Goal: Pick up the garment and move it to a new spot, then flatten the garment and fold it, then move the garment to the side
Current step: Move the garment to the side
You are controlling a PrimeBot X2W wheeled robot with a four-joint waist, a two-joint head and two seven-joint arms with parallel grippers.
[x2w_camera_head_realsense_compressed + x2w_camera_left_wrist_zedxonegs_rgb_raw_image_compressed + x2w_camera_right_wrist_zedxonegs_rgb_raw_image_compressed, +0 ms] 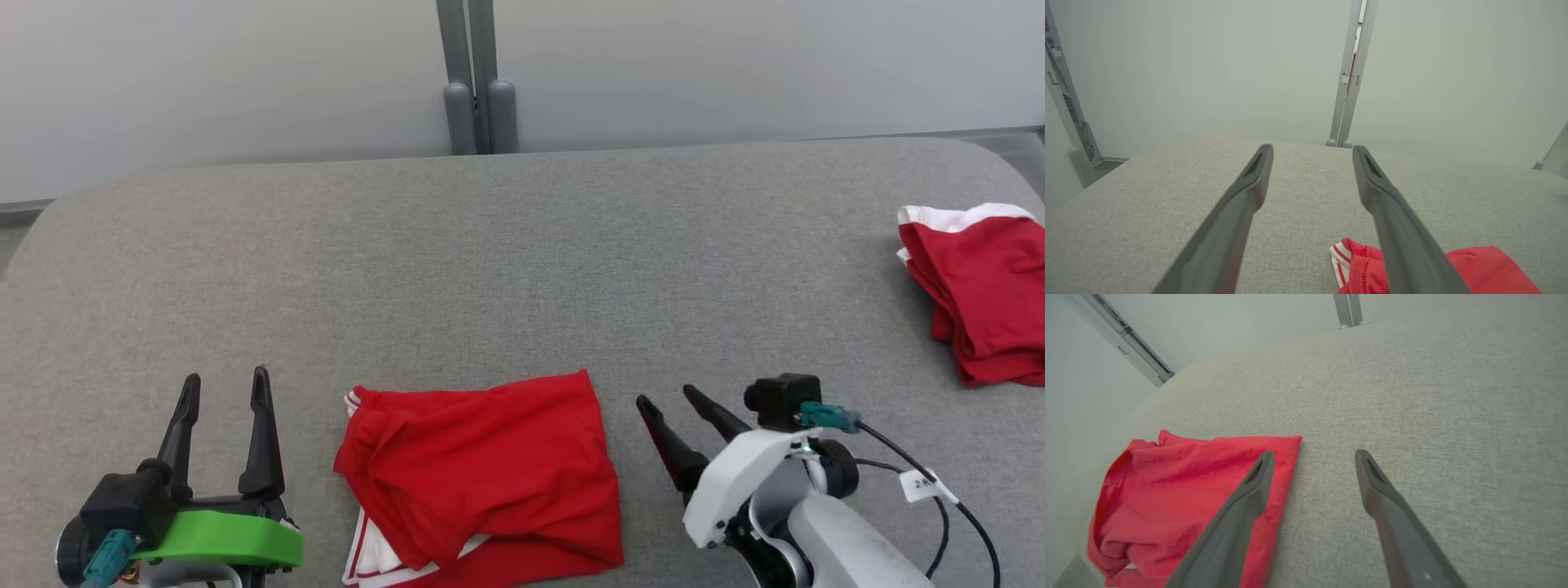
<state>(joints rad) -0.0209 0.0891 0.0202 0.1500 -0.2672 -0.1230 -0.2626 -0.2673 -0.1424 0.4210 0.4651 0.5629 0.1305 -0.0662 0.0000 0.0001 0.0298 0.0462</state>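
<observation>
Table in grey fabric, pale wall panels behind, grey post at its far edge.

Far left, low in head view: left gripper, green band at the wrist, fingers pointing away from the robot. Jaws spread wide, nothing between them. Left wrist view shows the left gripper with bare grey cloth in the gap. The tips are clear of the table.

Next right: garment, red, white trim with red stripes at its left hem. It lies crumpled and partly doubled over on the table, cut by the bottom of head view. It sits between the two grippers and touches neither there. In left wrist view the garment shows its striped corner, partly hidden behind the right-hand finger.

Next right: right gripper, fingers angled up and left, tips just beside the garment's right edge. Jaws wide apart, holding nothing. In right wrist view the right gripper has one finger over the edge of the garment and the other over bare fabric. Contact can't be told. White tag hangs by its wrist.

Far right: second red garment, white band along the top, bunched up, well apart from the rest, cut by the frame edge.
</observation>
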